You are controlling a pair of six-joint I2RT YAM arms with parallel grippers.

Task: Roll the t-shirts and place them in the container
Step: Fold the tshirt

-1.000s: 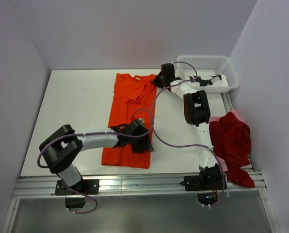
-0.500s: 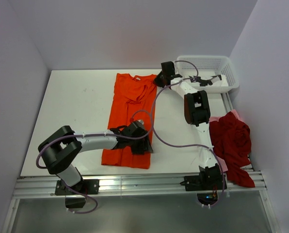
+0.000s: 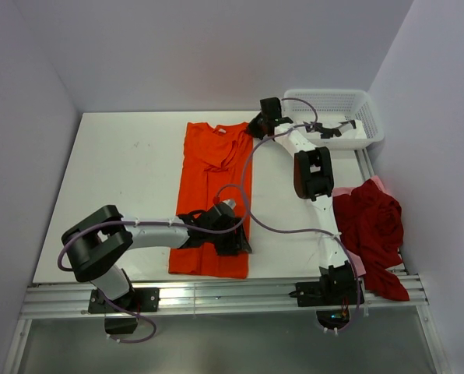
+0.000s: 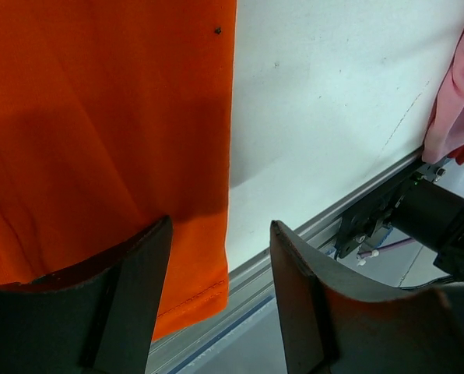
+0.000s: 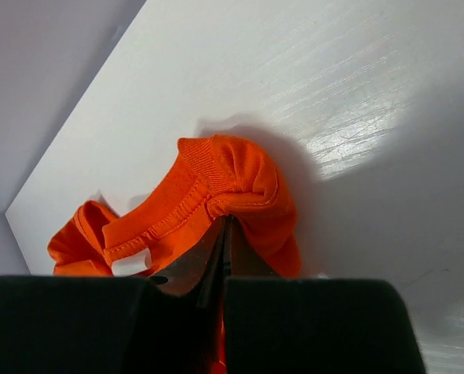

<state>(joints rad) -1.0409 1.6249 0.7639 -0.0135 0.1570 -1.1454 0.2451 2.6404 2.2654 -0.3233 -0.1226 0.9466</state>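
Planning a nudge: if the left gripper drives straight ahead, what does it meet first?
Probably the orange t-shirt at its side edge near the hem, bare table beside it; the open jaws straddle that edge, depth unclear.

Looking bright and evenly lit from overhead in the top view, throwing only soft, short shadows beneath the arms (image 3: 154,230) onto the table (image 3: 123,179). Glaring in a white streak off the table in the right wrist view — blurring the right pincer (image 5: 226,224) into black blocks up close. Shading the orange t-shirt (image 4: 100,93) under the left pincer (image 4: 220,226) — rendering weave sharp, the near foreground soft.
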